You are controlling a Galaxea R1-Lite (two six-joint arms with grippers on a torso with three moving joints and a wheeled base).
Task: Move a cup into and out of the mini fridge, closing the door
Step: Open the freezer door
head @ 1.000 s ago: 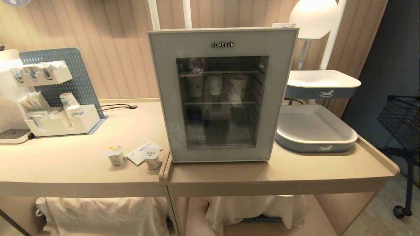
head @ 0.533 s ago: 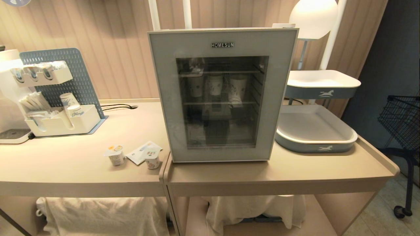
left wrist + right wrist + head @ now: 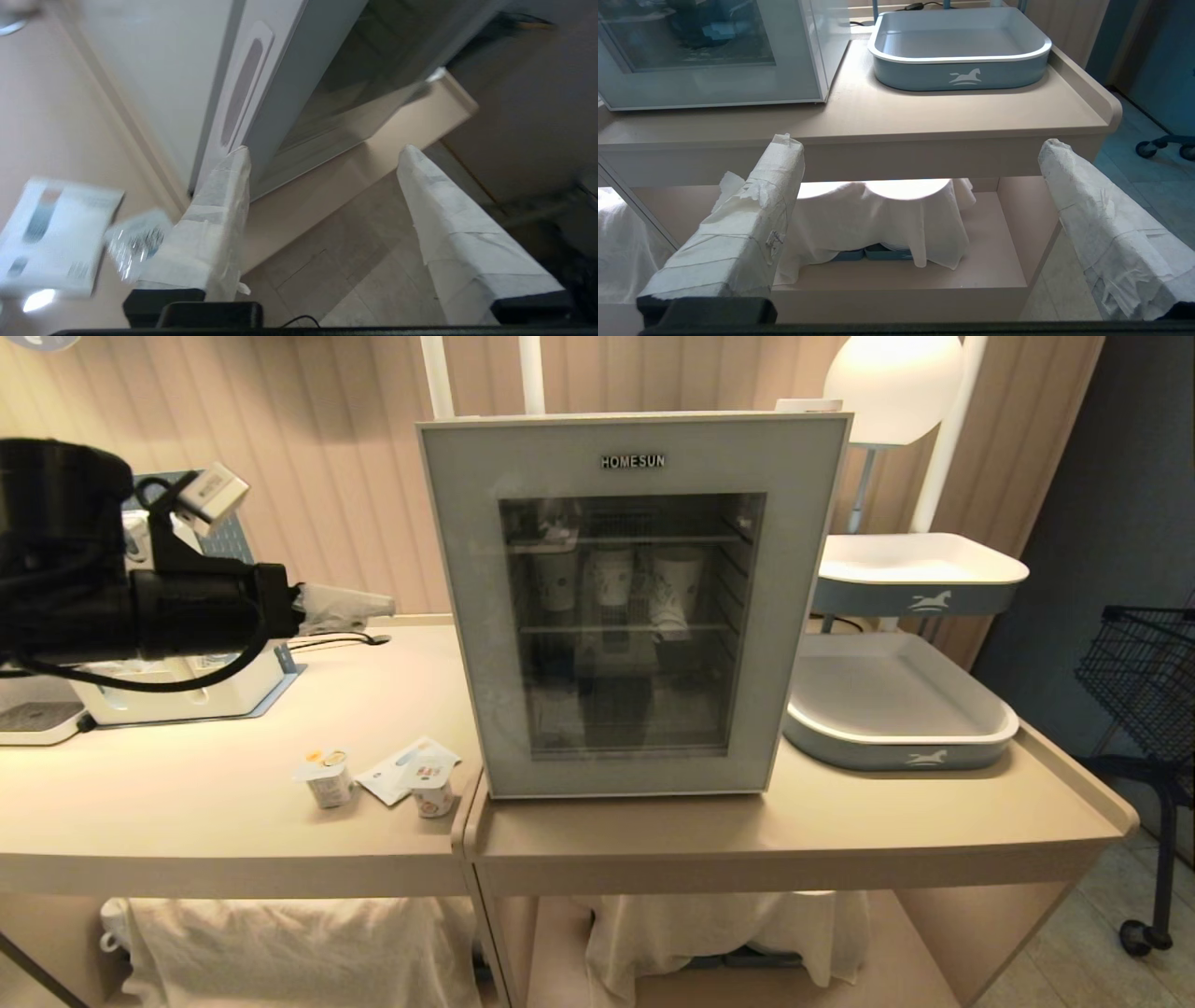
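Note:
The white mini fridge (image 3: 803, 616) stands on the table with its glass door shut. Several paper cups (image 3: 611, 579) sit on its middle wire shelf. Two small foil-lidded cups (image 3: 327, 779) (image 3: 431, 795) stand on the table to its left. My left gripper (image 3: 373, 607) hovers level above the table, left of the fridge and pointing at its side. Its white-wrapped fingers are open and empty. The left wrist view shows the gripper (image 3: 324, 149) close to the fridge's (image 3: 289, 70) front corner and an oval recess (image 3: 240, 93) in the door's edge. My right gripper (image 3: 920, 140) hangs open below the table edge.
A grey-blue tray (image 3: 990, 733) lies right of the fridge, a second tray (image 3: 920, 593) above it. A flat packet (image 3: 397, 770) lies by the small cups. Behind my left arm stand a white organiser (image 3: 233, 691) and a dispenser base (image 3: 28, 719). A wire basket (image 3: 1144, 663) is far right.
My left arm has swung up into the head view from the left, and its gripper now points toward the fridge. Nothing on the table has moved.

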